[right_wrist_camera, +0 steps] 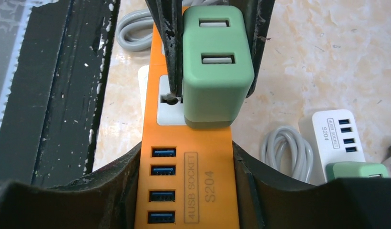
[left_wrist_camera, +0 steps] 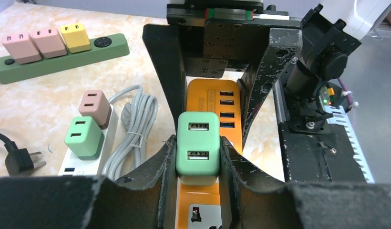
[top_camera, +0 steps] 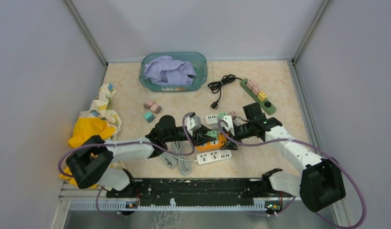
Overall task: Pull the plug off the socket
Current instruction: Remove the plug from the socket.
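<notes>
The left pincer (left_wrist_camera: 197, 145) is pressed onto the two sides of the green plug (right_wrist_camera: 215, 67), which stands on the white socket face of the orange socket strip (left_wrist_camera: 205, 109). The right pincer (right_wrist_camera: 186, 152) pinches the same strip across its width at the end with the blue USB ports. The strip is held in the air above the middle of the worktop (top_camera: 279, 86), a beige marbled surface. A white strip (top_camera: 213, 156) and a coiled grey cable (top_camera: 177, 162) lie just beside it. Farther back are a dark green strip (top_camera: 258, 95), a black cable (top_camera: 221, 86) and a teal basin (top_camera: 200, 71) of lilac cloth. A yellow patterned cloth (top_camera: 96, 126) is bunched at the left. Plain grey walls (top_camera: 41, 71) enclose the worktop on three sides.
</notes>
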